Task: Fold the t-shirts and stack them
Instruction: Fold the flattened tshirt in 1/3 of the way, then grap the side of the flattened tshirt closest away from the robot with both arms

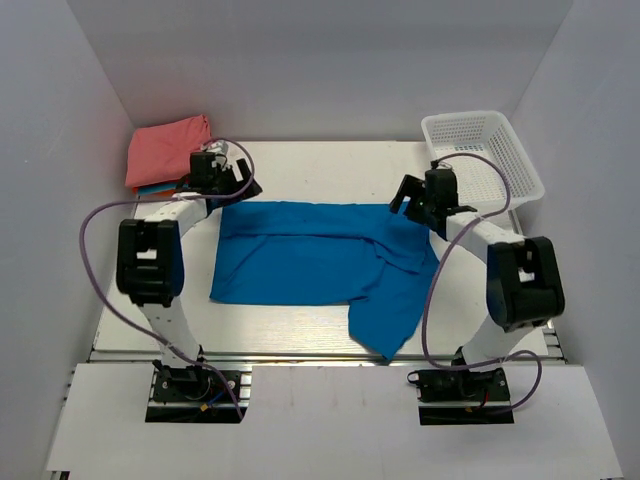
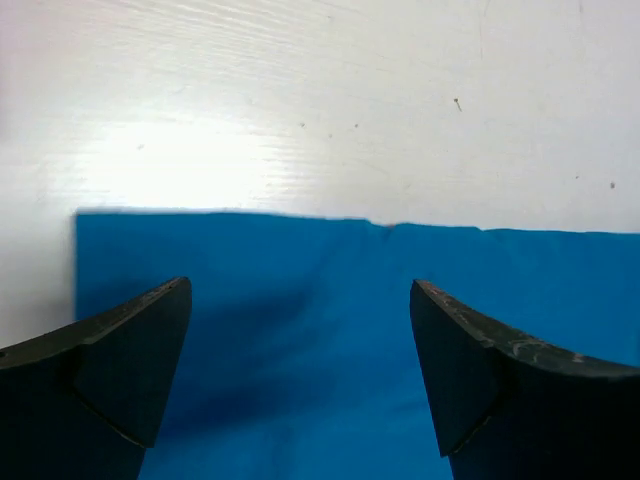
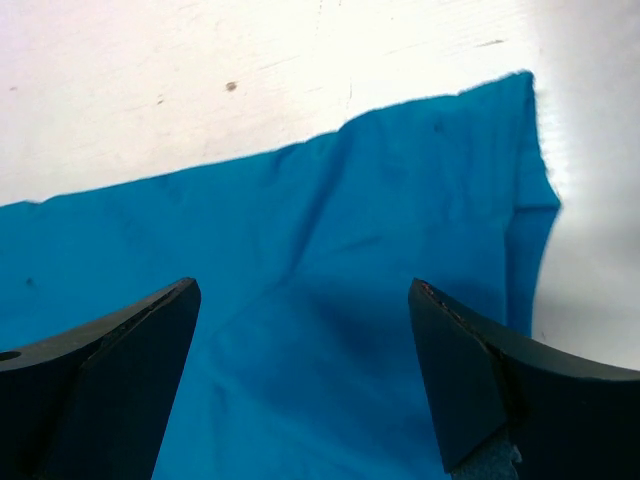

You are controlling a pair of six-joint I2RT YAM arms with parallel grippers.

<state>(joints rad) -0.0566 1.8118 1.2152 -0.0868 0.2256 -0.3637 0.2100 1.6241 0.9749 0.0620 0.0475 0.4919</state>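
Top view: the blue t-shirt [image 1: 310, 265] is laid flat on the tabletop [image 1: 300, 170], its right part trailing toward the near edge. A folded salmon-pink t-shirt [image 1: 168, 148] is stacked at the far left corner. The left pincer [image 1: 243, 186] and right pincer [image 1: 402, 197] are poised over the blue t-shirt's far corners.

Left wrist view: the jaws are spread, nothing gripped, above the far edge.

Right wrist view: the jaws are likewise spread and empty, over the far right corner.

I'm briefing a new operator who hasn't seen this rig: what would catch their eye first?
A bright blue t-shirt lies partly folded across the table, one flap trailing toward the near edge. The left gripper and right gripper stand open above its far corners. A pile of folded shirts, salmon-pink on top, sits far left; a white mesh basket sits far right.
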